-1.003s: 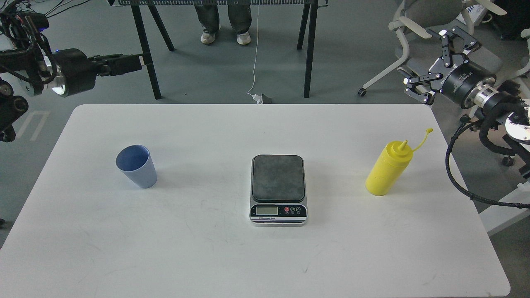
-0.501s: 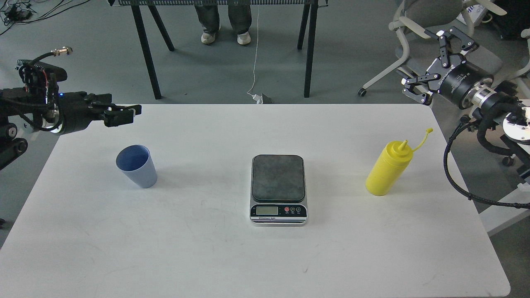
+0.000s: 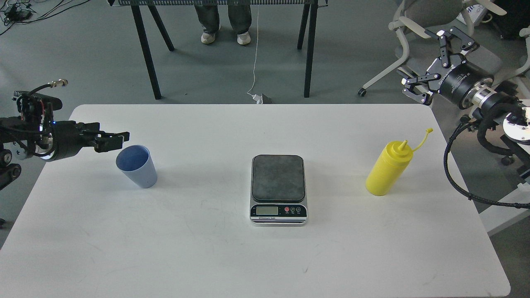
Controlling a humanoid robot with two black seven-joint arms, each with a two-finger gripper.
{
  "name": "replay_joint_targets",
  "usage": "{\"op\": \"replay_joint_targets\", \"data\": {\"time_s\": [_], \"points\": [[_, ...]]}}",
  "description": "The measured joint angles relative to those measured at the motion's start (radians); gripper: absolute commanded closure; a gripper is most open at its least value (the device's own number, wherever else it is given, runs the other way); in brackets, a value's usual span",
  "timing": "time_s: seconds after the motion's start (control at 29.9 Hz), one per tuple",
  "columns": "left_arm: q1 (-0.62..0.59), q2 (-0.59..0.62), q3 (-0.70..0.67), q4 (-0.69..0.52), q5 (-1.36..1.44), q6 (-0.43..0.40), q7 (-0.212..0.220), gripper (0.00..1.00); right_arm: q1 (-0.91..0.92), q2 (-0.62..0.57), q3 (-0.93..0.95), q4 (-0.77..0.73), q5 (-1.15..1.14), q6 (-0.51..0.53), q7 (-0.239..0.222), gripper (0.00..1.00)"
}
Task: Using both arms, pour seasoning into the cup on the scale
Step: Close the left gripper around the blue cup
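The light blue cup (image 3: 136, 166) stands upright on the left part of the white table (image 3: 207, 256). The scale (image 3: 278, 188) lies in the middle with nothing on its dark platform. The yellow seasoning bottle (image 3: 389, 167) stands upright at the right, its cap hanging off on its strap. My left gripper (image 3: 118, 140) is just left of the cup's rim, a little above it, seen side-on, so I cannot tell whether its fingers are apart. My right gripper (image 3: 425, 62) is open and empty beyond the table's back right corner, well above and behind the bottle.
Black table legs (image 3: 308, 49) and a person's feet (image 3: 225, 38) are on the floor behind the table. An office chair (image 3: 414, 25) stands at the back right, behind my right gripper. A black cable (image 3: 451, 165) loops beside the table's right edge.
My left gripper has come down and toward me, from above the floor behind the table's left corner to just above and beside the cup's rim. My right gripper has barely moved.
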Motion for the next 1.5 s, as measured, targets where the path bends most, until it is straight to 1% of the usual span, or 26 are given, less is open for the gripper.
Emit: {"op": "replay_joint_targets", "data": {"time_s": [0.13,0.43,0.7,0.9,1.1,1.3,1.5], "points": [[0.010,-0.016,0.008,0.044,0.000,0.000,0.000,0.02,0.000,0.000,0.000,0.001,0.000,0.000,0.000,0.01],[0.012,-0.078,0.013,0.079,-0.001,0.000,0.000,0.02,0.000,-0.004,0.000,0.003,0.000,0.000,0.000,0.01],[0.014,-0.105,0.022,0.112,-0.002,0.000,0.000,0.03,-0.001,-0.011,0.000,0.005,0.000,0.000,0.000,0.01],[0.014,-0.131,0.063,0.146,-0.006,0.028,0.000,0.04,-0.001,-0.013,0.000,0.005,0.000,0.000,0.000,0.01],[0.014,-0.139,0.079,0.175,-0.012,0.038,0.000,0.05,-0.001,-0.014,0.000,0.006,0.000,0.000,0.000,0.01],[0.017,-0.140,0.080,0.177,-0.011,0.039,0.000,0.07,-0.001,-0.014,0.000,0.006,0.000,0.000,0.000,0.01],[0.028,-0.141,0.081,0.178,-0.011,0.039,0.000,0.10,-0.001,-0.014,0.000,0.005,0.000,0.000,0.000,0.01]]}}
